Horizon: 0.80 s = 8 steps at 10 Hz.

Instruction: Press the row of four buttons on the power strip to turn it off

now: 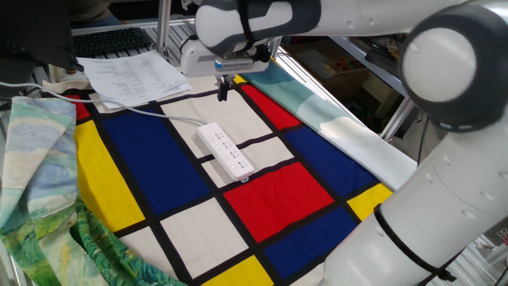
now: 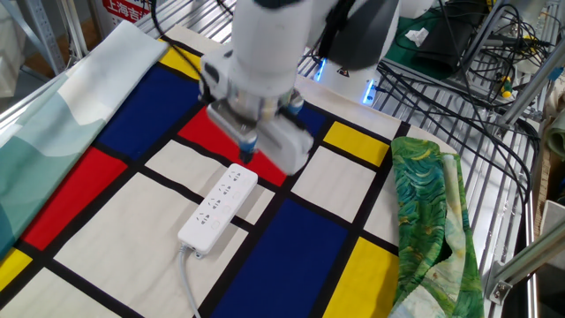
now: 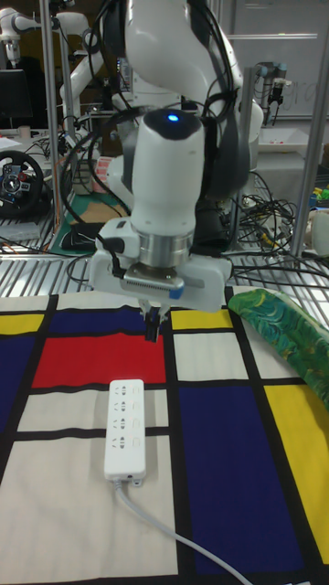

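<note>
In one fixed view the power strip (image 1: 225,149) lies flat on the checked cloth (image 1: 135,151) covering the tabletop, the hand (image 1: 223,89) above and beyond its far end.

In the other fixed view the hand is blurred; we cannot tell its state.

In the tall fixed view the four buttons (image 3: 115,417) look tiny; we judge the rigid, light strip may slide, so press straight down.

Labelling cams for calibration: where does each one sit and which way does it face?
One fixed view: beside the table, facing the power strip and papers; arm links fill the right, gripper above.
The other fixed view: opposite side, looking down; blurred wrist and base.
Tall fixed view: table end facing the robot's base; whole arm.
All three share the strip on the colour-block cloth.
</note>
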{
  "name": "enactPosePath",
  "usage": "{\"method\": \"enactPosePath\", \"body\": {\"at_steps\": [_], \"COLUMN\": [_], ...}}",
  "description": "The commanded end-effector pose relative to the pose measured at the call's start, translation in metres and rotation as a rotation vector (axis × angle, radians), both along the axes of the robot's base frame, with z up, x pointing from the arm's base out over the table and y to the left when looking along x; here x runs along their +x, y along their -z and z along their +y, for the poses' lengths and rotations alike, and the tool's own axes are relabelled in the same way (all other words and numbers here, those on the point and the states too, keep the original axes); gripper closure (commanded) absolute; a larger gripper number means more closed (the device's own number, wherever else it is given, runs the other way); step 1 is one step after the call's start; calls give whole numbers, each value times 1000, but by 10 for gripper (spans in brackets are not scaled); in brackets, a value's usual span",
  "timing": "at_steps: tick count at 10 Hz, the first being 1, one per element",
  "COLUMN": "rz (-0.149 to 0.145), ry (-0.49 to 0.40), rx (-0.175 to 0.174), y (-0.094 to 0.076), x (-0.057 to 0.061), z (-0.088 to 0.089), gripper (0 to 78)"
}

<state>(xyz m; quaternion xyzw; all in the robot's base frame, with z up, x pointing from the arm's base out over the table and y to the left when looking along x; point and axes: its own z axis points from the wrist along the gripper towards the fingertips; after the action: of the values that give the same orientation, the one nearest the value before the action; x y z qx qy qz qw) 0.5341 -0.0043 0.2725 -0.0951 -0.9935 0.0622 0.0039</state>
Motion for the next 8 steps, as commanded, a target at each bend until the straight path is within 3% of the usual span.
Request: {"method": "enactPosePath", "body": {"at_steps": [1,8], "rz": [-7,-11], "ry": [-26,-32], "rx": [-50,-74], "y": [13,29], "x": [14,9], "z": [-6,-1], "gripper": [776,776]}}
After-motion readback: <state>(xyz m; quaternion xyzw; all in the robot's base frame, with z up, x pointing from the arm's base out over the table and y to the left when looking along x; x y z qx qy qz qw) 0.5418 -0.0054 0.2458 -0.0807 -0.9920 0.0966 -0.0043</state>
